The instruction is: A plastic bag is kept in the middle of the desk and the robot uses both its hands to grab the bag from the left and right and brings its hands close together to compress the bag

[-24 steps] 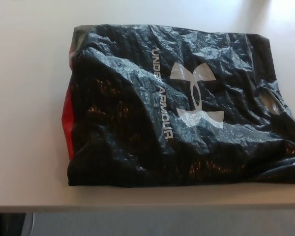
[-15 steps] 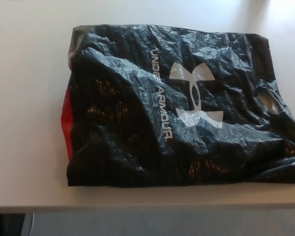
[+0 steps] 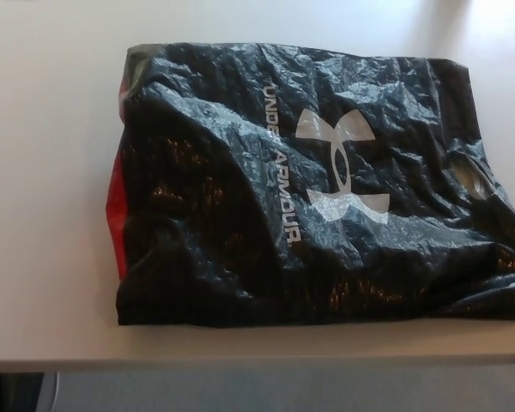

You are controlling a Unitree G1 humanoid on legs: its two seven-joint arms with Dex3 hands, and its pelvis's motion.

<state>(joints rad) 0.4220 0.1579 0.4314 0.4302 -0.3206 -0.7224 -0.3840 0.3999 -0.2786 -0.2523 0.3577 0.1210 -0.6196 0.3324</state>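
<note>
Nothing has changed over the last second: your black Under Armour plastic bag (image 3: 318, 184) lies just as it did, flat and crumpled, its creases and white logo (image 3: 342, 176) where they were. Any slight drift of the picture looks like the head camera, not the bag. So the compression has not started.

The bag covers most of the light desk (image 3: 47, 172), reaching close to the near edge and running off the picture to the right of the logo. Left of the logo, a strip of red (image 3: 116, 210) peeks from under the bag's side. Right of the logo, a cut-out handle hole (image 3: 472, 176) shows pale desk through it.

Neither of your hands is in the picture, so you cannot tell from here whether their fingers are spread or closed, and nothing is touching the bag.

You should judge this as the very start: both hands have yet to come in at the bag's left and right sides.
</note>
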